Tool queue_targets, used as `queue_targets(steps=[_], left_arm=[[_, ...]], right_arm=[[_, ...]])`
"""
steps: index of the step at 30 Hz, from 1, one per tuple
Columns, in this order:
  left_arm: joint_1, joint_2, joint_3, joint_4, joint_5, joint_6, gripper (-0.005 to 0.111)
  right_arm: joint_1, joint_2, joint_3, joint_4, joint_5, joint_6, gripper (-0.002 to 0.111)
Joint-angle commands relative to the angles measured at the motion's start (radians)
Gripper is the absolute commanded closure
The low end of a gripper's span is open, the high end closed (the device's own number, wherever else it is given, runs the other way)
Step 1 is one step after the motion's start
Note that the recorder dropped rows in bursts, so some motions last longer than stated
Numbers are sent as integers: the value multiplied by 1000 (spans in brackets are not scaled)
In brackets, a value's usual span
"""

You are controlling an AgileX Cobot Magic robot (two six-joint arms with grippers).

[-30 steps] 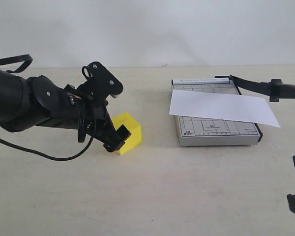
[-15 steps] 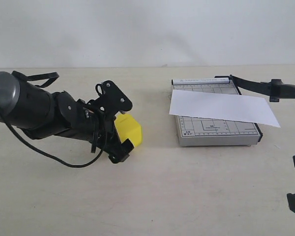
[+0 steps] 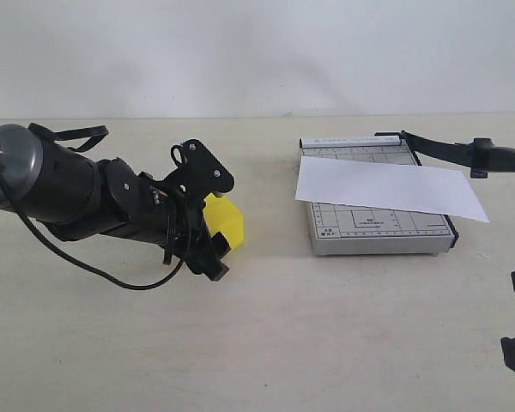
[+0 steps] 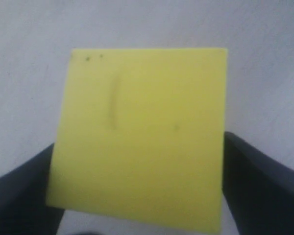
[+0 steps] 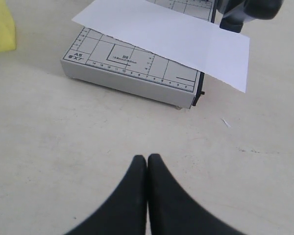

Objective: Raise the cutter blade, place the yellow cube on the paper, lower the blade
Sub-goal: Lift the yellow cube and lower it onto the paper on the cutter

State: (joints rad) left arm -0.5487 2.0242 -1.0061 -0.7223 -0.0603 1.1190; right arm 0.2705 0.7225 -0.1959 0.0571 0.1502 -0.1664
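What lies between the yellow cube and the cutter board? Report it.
Nothing. Only bare tabletop separates the yellow cube from the cutter board, as the exterior view shows clearly.

**Yellow, black, white and a grey grid**

The yellow cube [image 4: 137,137] is bright, matte and plain, save for two tiny dark specks near one corner and a faint darker streak on the same face. My wrist view is blurred there, so the streak may be a scuff or only a shadow. My left fingers [image 4: 262,186] are black, and so are my right fingers [image 5: 159,200]. The paper [image 3: 386,187] is plain white. The cutting board [image 3: 373,225] is light grey, ruled with a thin dark grid and small dark printing. The cutter blade [image 3: 446,151] is black. The table [image 3: 326,326] is pale beige, the wall [image 3: 257,51] off-white.
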Motion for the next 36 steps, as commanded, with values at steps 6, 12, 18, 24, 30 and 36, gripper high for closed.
queue_targets(steps=[6,12,18,24,30,36], left_arm=[[-8,-85,5,-118,11,-65,102],[-14,-313,3,-131,38,-233,102],[-51,-283,-119,-81,112,-207,102],[-128,-68,-373,-81,113,-214,102],[-171,144,-569,-81,102,-253,102],[-197,254,-695,-81,112,-264,102]], right_arm=[[-2,-3,-7,-1,-3,4,108],[-2,-3,-7,-1,-10,4,108],[-2,-3,-7,-1,-19,11,108],[-2,-3,-7,-1,-17,11,108],[-2,-3,-7,-1,-17,11,108],[-2,-3,-7,-1,-15,11,108]])
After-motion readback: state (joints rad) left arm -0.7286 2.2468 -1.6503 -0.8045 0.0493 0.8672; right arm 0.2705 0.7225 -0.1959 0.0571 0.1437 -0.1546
